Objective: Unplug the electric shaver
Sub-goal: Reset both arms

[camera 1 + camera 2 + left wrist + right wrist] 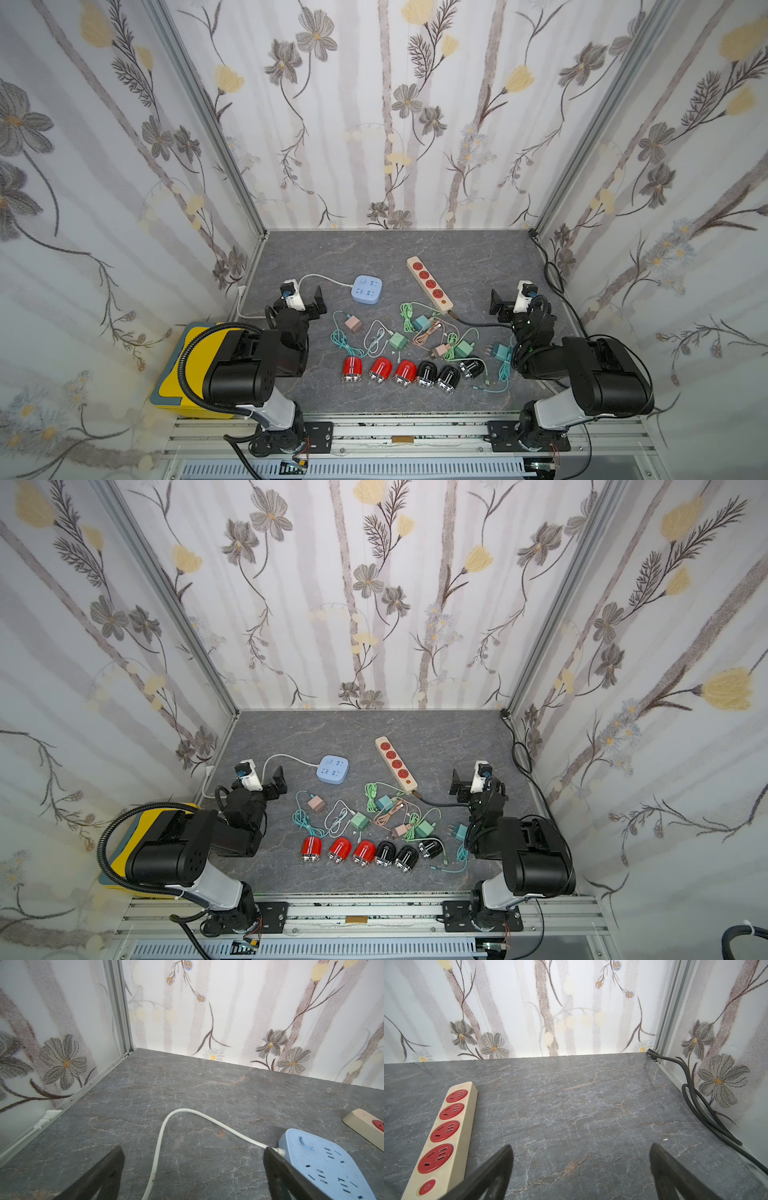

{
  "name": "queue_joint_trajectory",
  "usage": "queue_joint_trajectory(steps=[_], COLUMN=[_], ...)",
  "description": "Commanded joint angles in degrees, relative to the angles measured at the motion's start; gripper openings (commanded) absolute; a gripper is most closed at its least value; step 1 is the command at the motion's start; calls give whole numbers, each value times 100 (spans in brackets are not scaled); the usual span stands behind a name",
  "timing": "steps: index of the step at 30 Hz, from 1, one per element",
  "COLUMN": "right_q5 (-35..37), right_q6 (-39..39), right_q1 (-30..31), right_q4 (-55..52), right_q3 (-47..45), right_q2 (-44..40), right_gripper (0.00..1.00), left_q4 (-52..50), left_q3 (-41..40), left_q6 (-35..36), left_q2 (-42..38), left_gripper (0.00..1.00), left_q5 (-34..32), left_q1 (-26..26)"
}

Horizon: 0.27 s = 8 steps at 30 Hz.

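Note:
Three red electric shavers and three black ones lie in a row near the table's front. A thin green cable runs up to the rightmost black shaver; I cannot tell whether it is plugged into it. Behind the row lie several small chargers with tangled cables. A blue square socket block and a beige power strip with red sockets show no plugs. My left gripper hovers open beside the blue block. My right gripper is open, right of the beige strip.
A yellow box sits at the front left behind my left arm. The blue block's white cord loops to the left wall. A black cable runs along the right wall. Flowered walls enclose the grey table.

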Motion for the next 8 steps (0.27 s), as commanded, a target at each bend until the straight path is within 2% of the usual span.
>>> queue_joint_trajectory(steps=[1, 8], right_q5=[93, 113], right_q6=[-77, -94], right_q1=[24, 38], right_q4=[70, 94], right_q3=[50, 34], right_q2=[18, 5], right_gripper=[100, 100], left_q4=[113, 109], left_q3=[30, 30], left_q6=[-28, -26], left_q2=[-7, -6], left_gripper=[100, 100], left_q5=[-62, -60], left_q1=[-1, -1])
